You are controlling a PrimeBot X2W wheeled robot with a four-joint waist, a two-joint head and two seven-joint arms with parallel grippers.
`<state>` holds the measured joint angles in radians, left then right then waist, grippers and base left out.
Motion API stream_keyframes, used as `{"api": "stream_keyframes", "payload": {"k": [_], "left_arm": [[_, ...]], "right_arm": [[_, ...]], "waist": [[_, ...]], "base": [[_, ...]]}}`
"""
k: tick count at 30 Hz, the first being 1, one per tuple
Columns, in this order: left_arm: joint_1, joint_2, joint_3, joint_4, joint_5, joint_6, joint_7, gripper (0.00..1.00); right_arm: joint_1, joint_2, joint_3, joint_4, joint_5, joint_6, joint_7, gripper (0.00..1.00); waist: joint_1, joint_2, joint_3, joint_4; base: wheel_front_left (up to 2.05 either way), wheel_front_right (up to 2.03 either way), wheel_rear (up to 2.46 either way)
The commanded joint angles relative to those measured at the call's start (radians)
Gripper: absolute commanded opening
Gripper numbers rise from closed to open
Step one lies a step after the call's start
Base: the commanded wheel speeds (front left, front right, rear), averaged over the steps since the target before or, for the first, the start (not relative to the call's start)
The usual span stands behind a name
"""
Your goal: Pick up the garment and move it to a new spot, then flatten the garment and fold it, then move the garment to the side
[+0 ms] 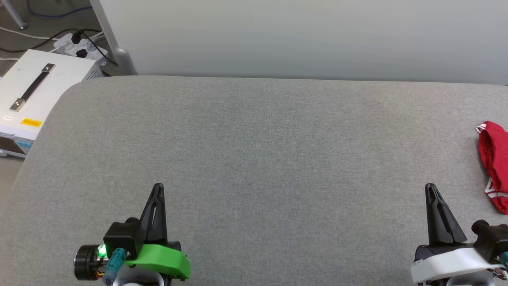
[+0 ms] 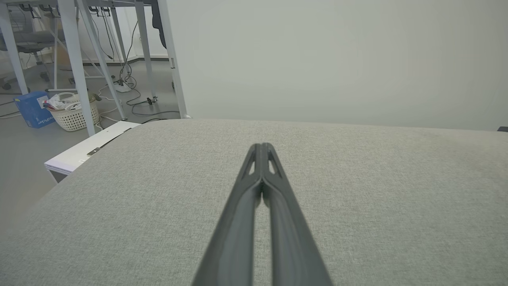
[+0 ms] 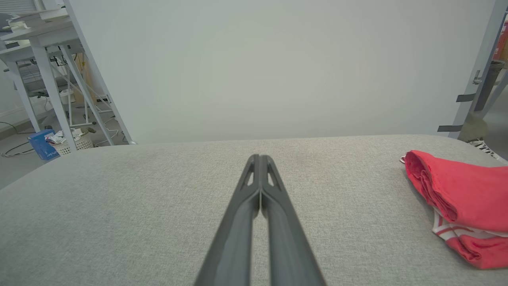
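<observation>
Right pincer [image 1: 431, 190] closed tight, empty, over the grey counter [image 1: 254, 151]. Left pincer [image 1: 158, 190] likewise (nothing between its fingers). Garment [image 1: 494, 163] lies bunched at the counter's right edge, to the right of and slightly beyond the right pincer, long axis running near-to-far. Right arm is nearer; left is well apart.

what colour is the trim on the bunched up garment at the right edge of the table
Red and white stripes on the garment's trim, clearest in the right wrist view.
</observation>
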<state>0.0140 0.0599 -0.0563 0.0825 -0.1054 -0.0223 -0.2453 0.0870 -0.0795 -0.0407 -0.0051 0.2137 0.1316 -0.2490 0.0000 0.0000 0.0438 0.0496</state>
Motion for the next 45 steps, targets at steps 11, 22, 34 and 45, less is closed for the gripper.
{"api": "stream_keyframes", "payload": {"k": [11,22,34,45], "left_arm": [[-0.002,-0.001,0.007,-0.01,0.012,0.003,0.024,0.0],[-0.003,-0.002,0.012,-0.017,0.022,0.005,0.046,0.0],[-0.004,-0.003,0.017,-0.025,0.032,0.007,0.07,0.0],[-0.006,-0.004,0.022,-0.033,0.041,0.009,0.092,0.0]], "right_arm": [[-0.011,0.003,0.005,0.0,-0.026,0.0,0.027,0.0],[-0.019,0.006,0.009,0.001,-0.045,0.0,0.049,0.0],[-0.027,0.009,0.012,0.001,-0.065,0.0,0.073,0.0],[-0.035,0.011,0.016,0.002,-0.084,0.0,0.095,0.0]], "waist": [[0.0,0.0,-0.004,-0.005],[0.0,0.0,-0.008,-0.009],[0.0,0.0,-0.012,-0.014],[0.0,0.0,-0.016,-0.019]], "base": [[0.0,0.0,0.0],[0.0,0.0,0.0],[0.0,0.0,0.0],[0.0,0.0,0.0]]}}
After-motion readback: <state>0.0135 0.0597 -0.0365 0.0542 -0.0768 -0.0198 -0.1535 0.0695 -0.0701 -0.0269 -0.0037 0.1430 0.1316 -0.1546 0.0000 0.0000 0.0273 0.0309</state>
